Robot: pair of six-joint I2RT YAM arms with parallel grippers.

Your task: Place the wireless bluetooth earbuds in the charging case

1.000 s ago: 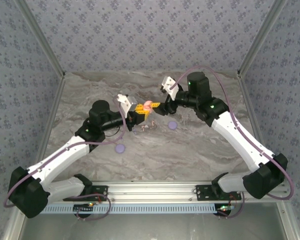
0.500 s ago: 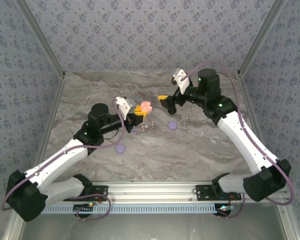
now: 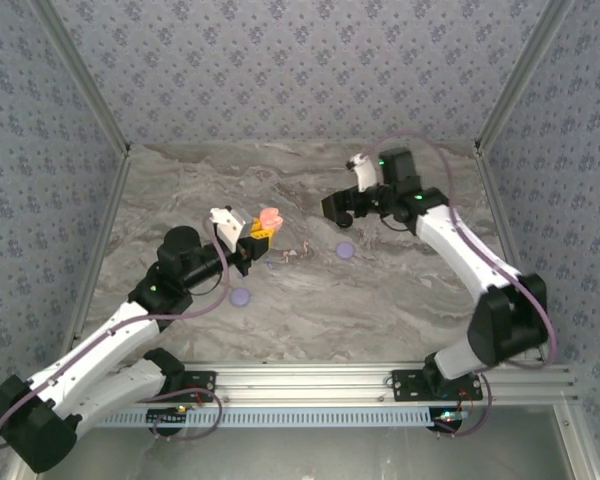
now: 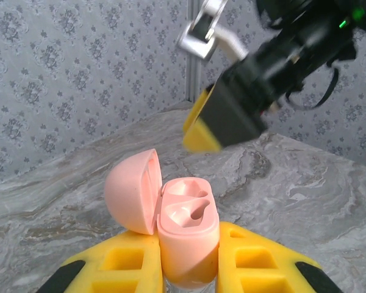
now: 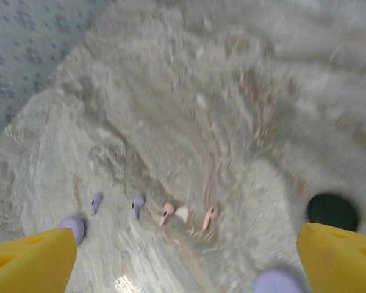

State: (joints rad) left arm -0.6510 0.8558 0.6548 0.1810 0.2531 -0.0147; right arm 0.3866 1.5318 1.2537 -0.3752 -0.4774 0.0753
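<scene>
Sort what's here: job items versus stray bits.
Job: open pink charging case, held in the left gripper; pink earbuds and lavender earbuds on the table.
Lying about: two lavender discs; one black disc.

A lab test booth: wallpapered panels (image 3: 300, 70) in aluminium framing (image 3: 84, 75) enclose a marble-patterned table (image 3: 310, 310).

Open pink case (image 4: 186, 235), earbuds (image 5: 166, 212) loose outside
</scene>
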